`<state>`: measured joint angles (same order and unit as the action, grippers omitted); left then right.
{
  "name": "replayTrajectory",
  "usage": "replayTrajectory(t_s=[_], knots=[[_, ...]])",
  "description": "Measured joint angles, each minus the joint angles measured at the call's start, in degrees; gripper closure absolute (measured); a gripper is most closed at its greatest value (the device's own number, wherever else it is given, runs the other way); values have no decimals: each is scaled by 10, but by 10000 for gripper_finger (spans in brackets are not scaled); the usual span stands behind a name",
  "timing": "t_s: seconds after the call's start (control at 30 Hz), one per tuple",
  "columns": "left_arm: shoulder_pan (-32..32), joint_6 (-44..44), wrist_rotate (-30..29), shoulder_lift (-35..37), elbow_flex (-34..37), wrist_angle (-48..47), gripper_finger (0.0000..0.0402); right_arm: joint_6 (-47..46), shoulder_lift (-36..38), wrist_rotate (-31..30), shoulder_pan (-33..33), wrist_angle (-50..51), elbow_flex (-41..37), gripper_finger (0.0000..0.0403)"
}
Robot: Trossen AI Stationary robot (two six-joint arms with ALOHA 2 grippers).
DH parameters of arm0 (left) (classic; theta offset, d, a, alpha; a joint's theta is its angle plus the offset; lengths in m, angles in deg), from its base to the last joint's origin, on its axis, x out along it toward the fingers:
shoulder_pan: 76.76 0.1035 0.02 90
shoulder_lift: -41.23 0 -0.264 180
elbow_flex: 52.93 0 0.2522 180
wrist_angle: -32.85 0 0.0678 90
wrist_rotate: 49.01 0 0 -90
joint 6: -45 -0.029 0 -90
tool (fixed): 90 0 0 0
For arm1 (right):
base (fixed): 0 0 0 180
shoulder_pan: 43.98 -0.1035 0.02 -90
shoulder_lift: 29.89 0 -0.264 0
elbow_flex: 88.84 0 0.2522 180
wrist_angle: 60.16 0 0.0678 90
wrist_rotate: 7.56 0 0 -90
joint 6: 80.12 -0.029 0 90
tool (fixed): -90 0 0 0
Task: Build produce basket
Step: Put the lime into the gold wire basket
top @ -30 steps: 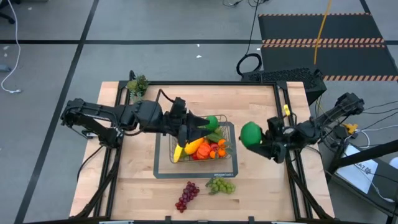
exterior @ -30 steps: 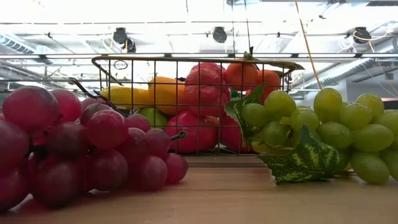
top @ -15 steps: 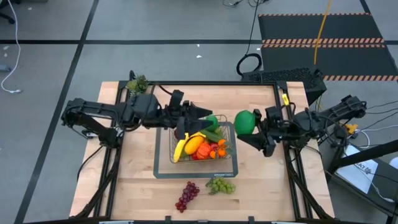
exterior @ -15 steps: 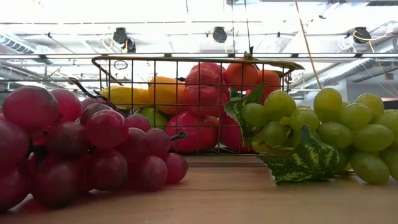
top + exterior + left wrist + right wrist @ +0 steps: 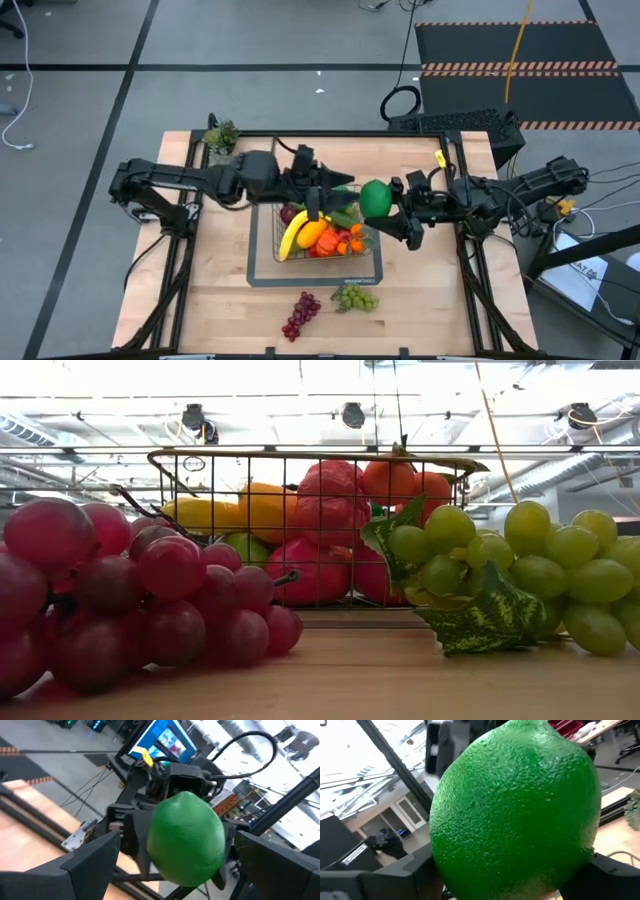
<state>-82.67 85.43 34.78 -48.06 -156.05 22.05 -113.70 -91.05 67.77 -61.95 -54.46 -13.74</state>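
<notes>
The wire basket (image 5: 300, 272) stands mid-table, holding a banana (image 5: 291, 238), oranges, red fruit and other produce. A green ball (image 5: 375, 197) hangs above the basket's far right corner, with my right gripper (image 5: 386, 204) shut on it. My left gripper (image 5: 343, 190) reaches level from the table's left and is open. In the left wrist view its fingers (image 5: 87, 865) stand wide on either side of the ball (image 5: 187, 845), apart from it. Red grapes (image 5: 301, 315) and green grapes (image 5: 355, 298) lie on the table near the front edge. My right gripper pinches the green ball (image 5: 515, 810) between its two fingers (image 5: 607, 872), one on each side of it. The fingers come in about level from the table's right. The ball is lifted clear, above the basket's far right corner.
A small green plant (image 5: 220, 135) sits at the table's far left corner. In the low view the red grapes (image 5: 140, 590) and the green grapes (image 5: 500, 560) lie in front of the basket (image 5: 200, 480). Bare wood lies at the table's near left and near right.
My right gripper has carried the green ball toward the table's left and far edge, rising a little and rolling. My left gripper has moved from over the basket toward the far right, up to the ball. The basket and grapes have stayed put.
</notes>
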Motion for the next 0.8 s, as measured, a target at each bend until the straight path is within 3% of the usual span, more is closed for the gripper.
replayTrajectory(t_s=[0.5, 0.8], knots=[[7, -12, 13, -76, -1, 118, 11, -2, 0, 0, 26, 33, 0, 110], [8, -45, 26, -78, -1, 120, 12, -16, 0, -1, 26, 41, 0, 110]])
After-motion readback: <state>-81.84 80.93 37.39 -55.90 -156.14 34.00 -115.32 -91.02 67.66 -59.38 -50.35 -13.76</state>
